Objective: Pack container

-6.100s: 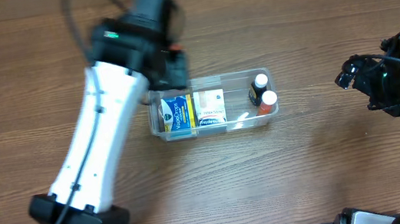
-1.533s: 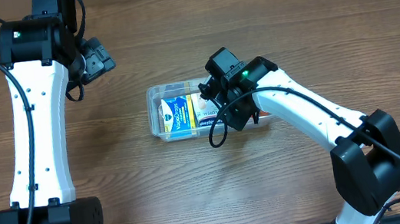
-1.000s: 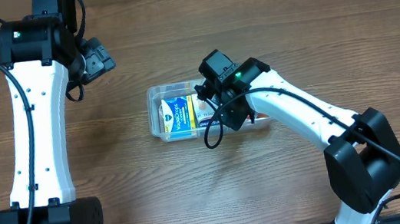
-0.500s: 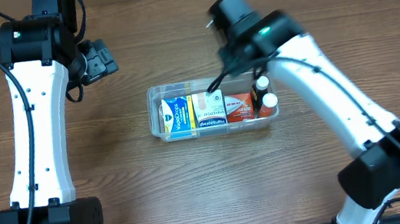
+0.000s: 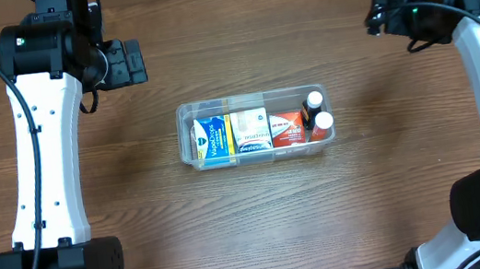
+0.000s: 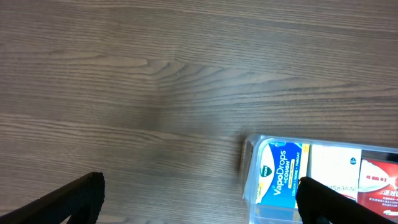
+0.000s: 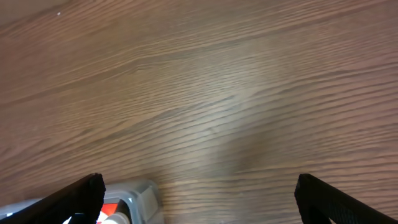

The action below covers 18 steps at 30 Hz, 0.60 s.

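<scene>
At mid-bench (image 5: 262, 234), the container (image 5: 249, 95) holds boxes (image 5: 251, 133) and two bottles (image 5: 313, 100); the left end effector (image 5: 125, 62) and right end effector (image 5: 383, 17) hang spread wide near the far corners.

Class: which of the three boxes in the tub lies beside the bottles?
The red box, rightmost; the white box is central, the blue box leftmost.
</scene>
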### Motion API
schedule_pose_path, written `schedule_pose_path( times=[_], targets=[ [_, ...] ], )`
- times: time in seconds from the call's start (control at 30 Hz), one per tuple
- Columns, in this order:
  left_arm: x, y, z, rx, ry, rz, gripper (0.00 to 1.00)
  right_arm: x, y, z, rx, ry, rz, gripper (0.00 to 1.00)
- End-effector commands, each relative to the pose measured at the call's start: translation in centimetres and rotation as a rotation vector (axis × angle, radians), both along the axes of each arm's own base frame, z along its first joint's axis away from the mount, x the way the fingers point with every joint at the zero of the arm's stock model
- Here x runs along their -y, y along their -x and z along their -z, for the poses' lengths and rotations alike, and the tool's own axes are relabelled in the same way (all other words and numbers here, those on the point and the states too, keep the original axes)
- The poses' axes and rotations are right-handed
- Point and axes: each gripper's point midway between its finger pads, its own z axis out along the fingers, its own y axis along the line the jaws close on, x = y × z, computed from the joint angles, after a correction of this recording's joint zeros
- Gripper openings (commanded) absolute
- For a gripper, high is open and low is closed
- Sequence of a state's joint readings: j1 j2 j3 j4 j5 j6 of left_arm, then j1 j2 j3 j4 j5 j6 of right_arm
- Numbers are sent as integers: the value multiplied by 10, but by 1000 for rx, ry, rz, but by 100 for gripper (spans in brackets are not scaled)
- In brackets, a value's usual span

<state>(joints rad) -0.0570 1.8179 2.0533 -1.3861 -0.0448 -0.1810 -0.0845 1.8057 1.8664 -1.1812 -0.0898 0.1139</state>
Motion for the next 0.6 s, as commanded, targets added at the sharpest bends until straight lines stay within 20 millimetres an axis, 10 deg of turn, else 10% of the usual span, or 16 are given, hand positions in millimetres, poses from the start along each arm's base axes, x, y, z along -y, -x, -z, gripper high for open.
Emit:
schedule_pose_path(
  times=[0.0, 0.13, 0.3, 0.43, 0.57],
  targets=[
    [-3, -4, 4, -1, -20, 21, 100, -4, 4, -20, 40, -19, -8, 100],
    [-3, 9, -6, -2, -25, 30, 100, 11, 27, -31, 11, 30, 98, 100],
    [9, 40, -63, 149, -36, 105, 100, 7, 67, -71, 114, 35, 97, 100],
    [18, 80, -96, 279, -34, 151, 100, 3, 107, -60, 127, 43, 93, 100],
    [13, 124, -89, 361, -28, 150, 100, 0, 148, -44, 162, 47, 91, 100]
  ],
)
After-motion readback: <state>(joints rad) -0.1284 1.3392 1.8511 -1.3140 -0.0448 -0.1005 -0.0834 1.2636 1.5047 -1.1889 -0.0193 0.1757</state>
